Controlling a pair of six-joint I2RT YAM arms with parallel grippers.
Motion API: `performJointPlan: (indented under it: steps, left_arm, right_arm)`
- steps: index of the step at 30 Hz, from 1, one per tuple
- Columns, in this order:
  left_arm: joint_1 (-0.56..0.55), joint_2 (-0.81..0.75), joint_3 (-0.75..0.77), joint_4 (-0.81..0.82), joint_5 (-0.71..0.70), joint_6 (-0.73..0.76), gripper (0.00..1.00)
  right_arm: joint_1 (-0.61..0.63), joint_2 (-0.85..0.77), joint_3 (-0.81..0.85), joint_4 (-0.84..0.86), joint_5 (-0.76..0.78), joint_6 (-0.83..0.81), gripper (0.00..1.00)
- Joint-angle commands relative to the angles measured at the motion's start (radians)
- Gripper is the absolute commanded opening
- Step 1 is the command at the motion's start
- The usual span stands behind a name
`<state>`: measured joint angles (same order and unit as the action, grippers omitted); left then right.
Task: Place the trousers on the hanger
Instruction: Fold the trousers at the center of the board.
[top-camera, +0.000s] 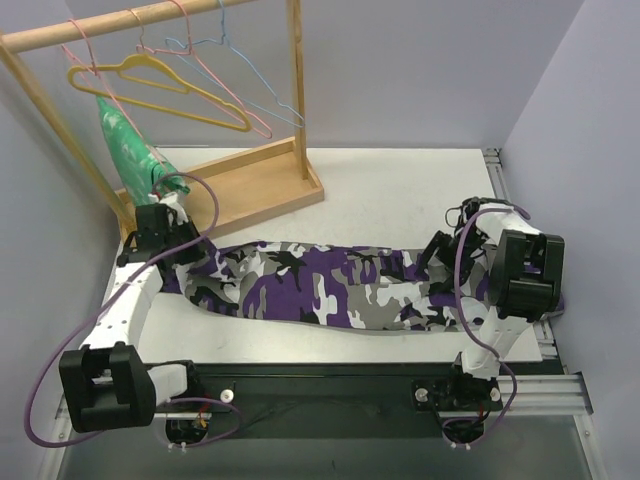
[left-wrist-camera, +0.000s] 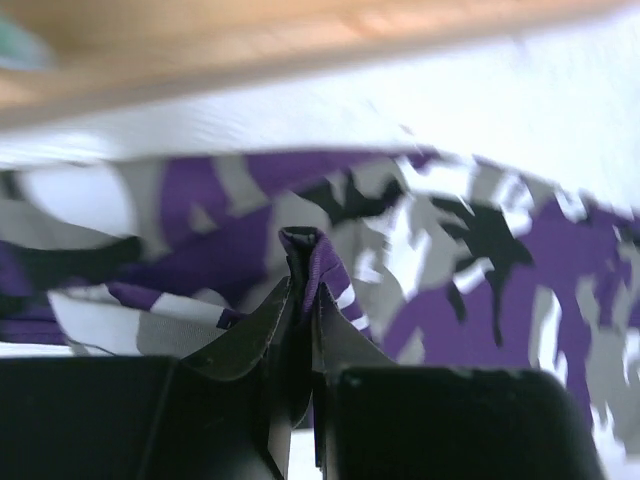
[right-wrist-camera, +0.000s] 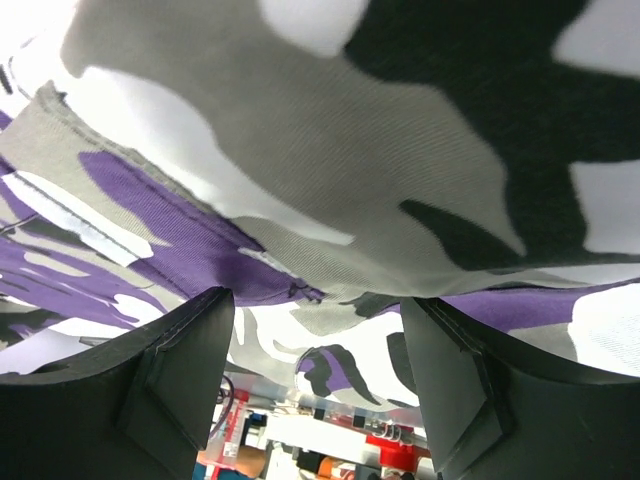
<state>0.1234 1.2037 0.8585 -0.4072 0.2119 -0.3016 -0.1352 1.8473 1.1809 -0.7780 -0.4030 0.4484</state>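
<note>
The camouflage trousers (top-camera: 320, 285) lie stretched flat across the table from left to right. The yellow hanger (top-camera: 135, 64) hangs on the wooden rail at the back left, far from both grippers. My left gripper (top-camera: 175, 250) is at the trousers' left end. In the left wrist view it (left-wrist-camera: 303, 290) is shut on a raised purple fold of the trousers (left-wrist-camera: 480, 290). My right gripper (top-camera: 440, 252) is at the trousers' right end. In the right wrist view it (right-wrist-camera: 318, 330) is open, and the trousers' cloth (right-wrist-camera: 330, 130) drapes just beyond its fingertips.
A wooden rack with a tray base (top-camera: 250, 185) and top rail (top-camera: 120, 20) stands at the back left. It holds a pink hanger (top-camera: 262, 128), a blue hanger (top-camera: 285, 108) and a green-and-white garment (top-camera: 130, 145). Grey walls close in the table.
</note>
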Motion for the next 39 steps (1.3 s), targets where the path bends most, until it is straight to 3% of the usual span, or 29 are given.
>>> performJointPlan:
  steps: [1,11,15,16,20,23,24,28,39]
  left_arm:
    - [-0.073,-0.017,-0.053,-0.091,0.095,0.018,0.12]
    - [-0.116,0.051,-0.092,-0.124,0.102,0.050,0.15]
    - [-0.186,0.088,-0.092,-0.119,0.253,-0.010,0.52]
    - [-0.195,0.097,-0.085,-0.137,0.274,-0.013,0.69]
    - [-0.212,0.047,-0.052,-0.183,0.294,-0.022,0.85]
    - [-0.186,-0.028,-0.016,-0.220,0.154,-0.034,0.91]
    - [-0.171,-0.039,-0.012,-0.248,0.030,-0.045,0.91]
    - [-0.071,-0.036,-0.021,-0.280,-0.178,-0.122,0.91]
    - [0.012,0.042,-0.101,0.008,-0.374,-0.215,0.93]
  right_arm:
    - [0.014,0.013,0.045,-0.060,-0.019,-0.002,0.68]
    - [0.037,0.007,0.049,-0.063,-0.011,-0.004,0.68]
    - [0.036,-0.010,0.045,-0.061,0.009,-0.002,0.68]
    - [0.037,-0.010,0.045,-0.061,0.009,-0.002,0.68]
    - [0.037,-0.014,0.046,-0.061,0.010,-0.001,0.68]
    - [0.037,-0.016,0.045,-0.063,0.010,0.001,0.68]
    - [0.037,-0.014,0.045,-0.061,0.009,0.000,0.68]
    - [0.040,-0.008,0.049,-0.061,0.004,-0.004,0.68]
    - [0.045,-0.028,0.048,-0.061,-0.003,-0.013,0.68]
